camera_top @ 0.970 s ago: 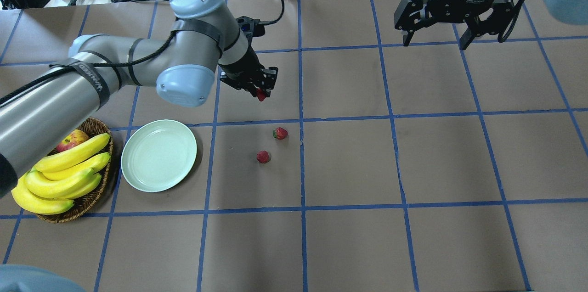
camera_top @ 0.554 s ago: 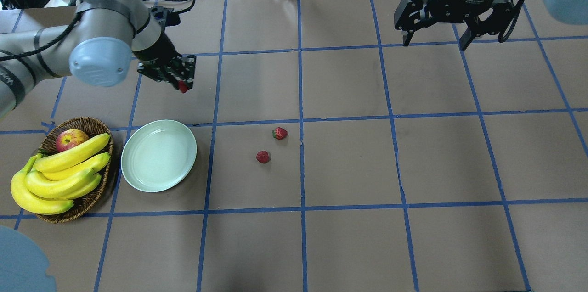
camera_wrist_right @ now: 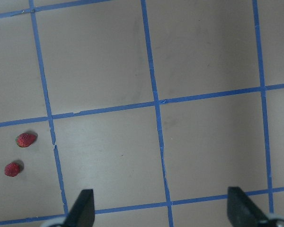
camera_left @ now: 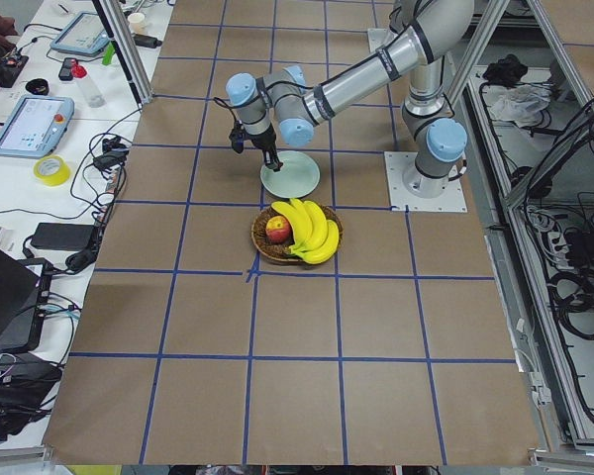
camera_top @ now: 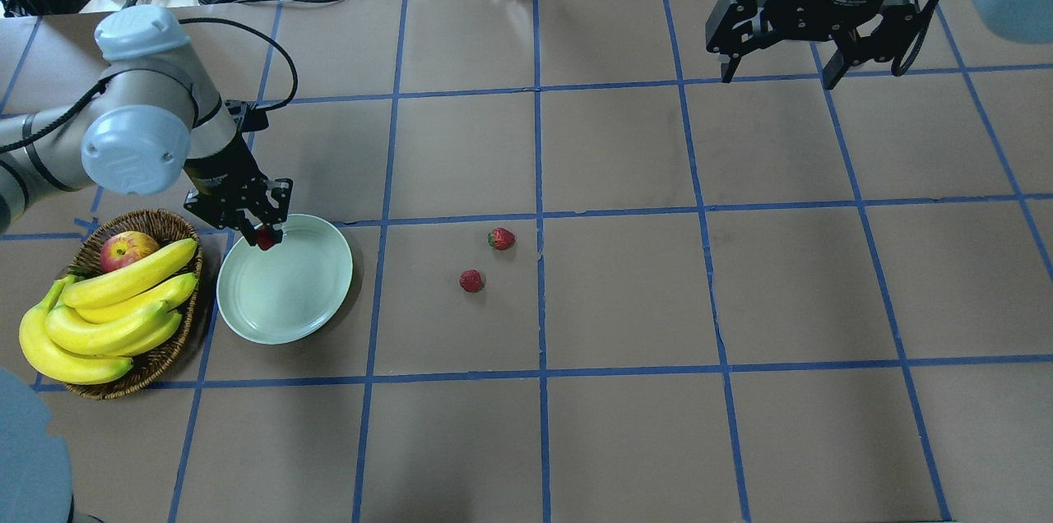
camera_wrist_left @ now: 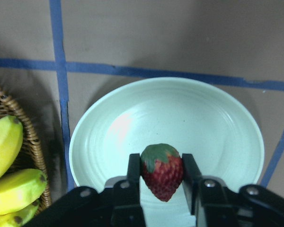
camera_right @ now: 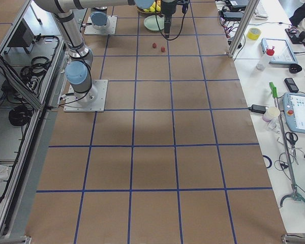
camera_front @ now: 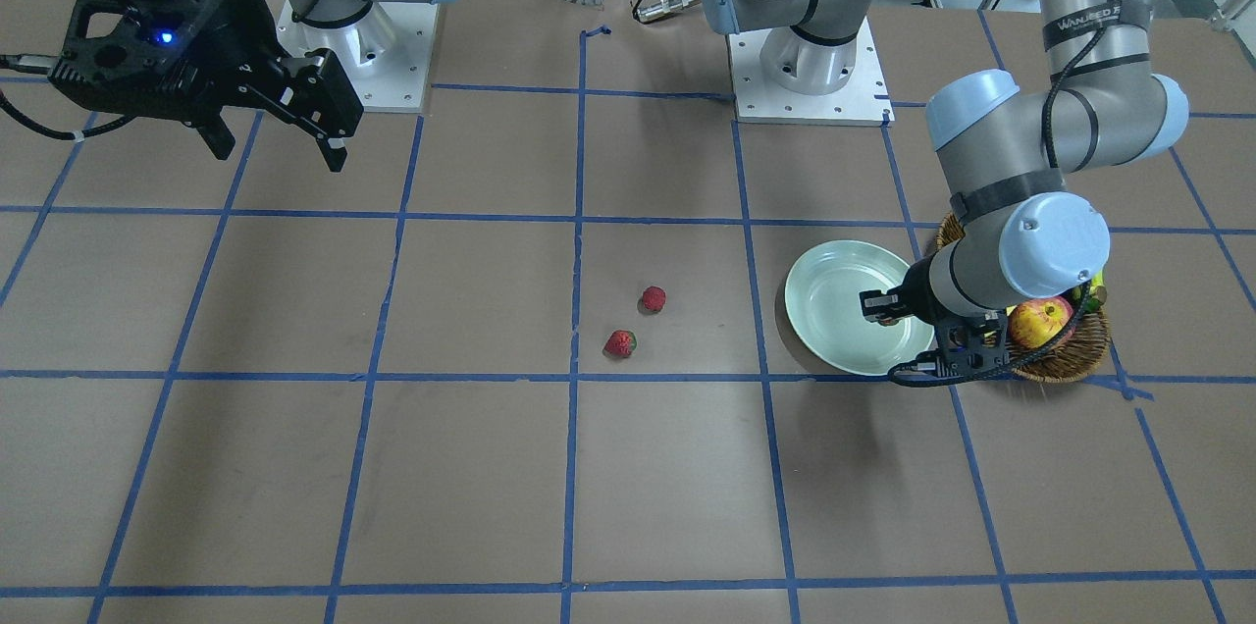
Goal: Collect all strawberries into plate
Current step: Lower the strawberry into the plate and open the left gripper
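Left pincer (camera_top: 264,235) clamped on berry (camera_wrist_left: 162,178) above plate (camera_top: 284,305), near its rim: release here and it may bounce out onto surface (camera_top: 625,293). Second berry (camera_top: 502,238) and third berry (camera_top: 471,280) lie mid-surface. Right pincer (camera_top: 779,80) gapes wide, empty.

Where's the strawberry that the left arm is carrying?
Overhead view, left side: the held strawberry is clamped in the left end effector above the plate, close to the basket.
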`<state>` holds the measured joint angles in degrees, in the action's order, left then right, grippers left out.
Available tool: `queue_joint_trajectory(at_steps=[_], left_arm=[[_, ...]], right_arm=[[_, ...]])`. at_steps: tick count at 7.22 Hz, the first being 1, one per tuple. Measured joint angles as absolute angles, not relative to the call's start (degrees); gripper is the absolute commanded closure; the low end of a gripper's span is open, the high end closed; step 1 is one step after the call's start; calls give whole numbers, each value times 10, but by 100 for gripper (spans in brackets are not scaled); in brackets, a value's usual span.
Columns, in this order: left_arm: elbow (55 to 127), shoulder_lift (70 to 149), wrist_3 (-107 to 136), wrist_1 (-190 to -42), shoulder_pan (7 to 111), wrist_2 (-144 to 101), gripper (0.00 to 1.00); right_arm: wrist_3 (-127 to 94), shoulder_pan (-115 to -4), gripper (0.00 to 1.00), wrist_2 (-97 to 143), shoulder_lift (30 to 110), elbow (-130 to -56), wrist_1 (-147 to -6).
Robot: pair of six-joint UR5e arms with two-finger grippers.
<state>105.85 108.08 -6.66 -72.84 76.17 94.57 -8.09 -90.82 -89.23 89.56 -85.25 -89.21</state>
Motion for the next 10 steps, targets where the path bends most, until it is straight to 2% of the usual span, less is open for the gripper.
queue_joint_trajectory(at_steps=[4,6,7,9,10], left_arm=[[1074,1100,-68,-729,760,977,100],[1075,1105,-71,-733,760,993,96],[1076,1106,-72,-734,760,1001,77],[1075,1108,-71,-735,760,1005,3],[1074,1109,-66,-735,760,1005,0]], right_arm=[[-81,-908,0,-893,896,-853,-892],[-81,-908,0,-893,896,-853,-892],[-81,-908,0,-893,896,-853,-892],[-81,-909,0,-893,896,-853,-892],[-81,-909,0,-892,896,-853,-892]])
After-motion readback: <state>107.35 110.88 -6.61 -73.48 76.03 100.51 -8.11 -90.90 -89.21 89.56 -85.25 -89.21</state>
